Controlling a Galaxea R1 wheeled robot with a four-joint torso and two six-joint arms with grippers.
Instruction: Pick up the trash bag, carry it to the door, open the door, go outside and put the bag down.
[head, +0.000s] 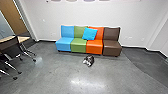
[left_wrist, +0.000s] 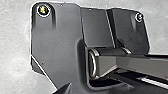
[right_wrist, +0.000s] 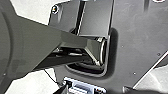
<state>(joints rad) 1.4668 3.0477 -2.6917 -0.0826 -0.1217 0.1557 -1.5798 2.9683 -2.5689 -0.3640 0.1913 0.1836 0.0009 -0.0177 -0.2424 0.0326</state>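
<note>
Left gripper (left_wrist: 98, 88): seen dimly at the edge of its wrist view, against the robot's own dark plate; how far it stands open, and whether it has hold of anything, cannot be told.

Door (head: 12, 12): one, brown, with a handle; set beyond the furniture at the far left of the head view.

Table (head: 23, 39): light top, legs on casters, near the left wall.

Chair (head: 9, 48): dark, beside the table, partly cut off by the picture's edge.

Row of armless seats, side by side against the pale wall (head: 140, 17), as follows. Blue seat (head: 64, 45): leftmost. Green seat (head: 78, 46): next to it. Cushion (head: 89, 33): bright blue, square, tilted, leaning across the backs of the green seat and its neighbour. Trash bag (head: 88, 60), by its look: a small, dark-and-white bundle, details too small to tell; lying on the grey floor (head: 55, 75) just in front of the row, near where green meets orange. It is unheld. Orange seat (head: 94, 47): third in the row. Brown seat (head: 112, 46): rightmost.

Darker floor area (head: 145, 61): curved border, right of the seats.

Right gripper (right_wrist: 95, 88): likewise dim against the robot's plate; its opening and any hold cannot be told.
</note>
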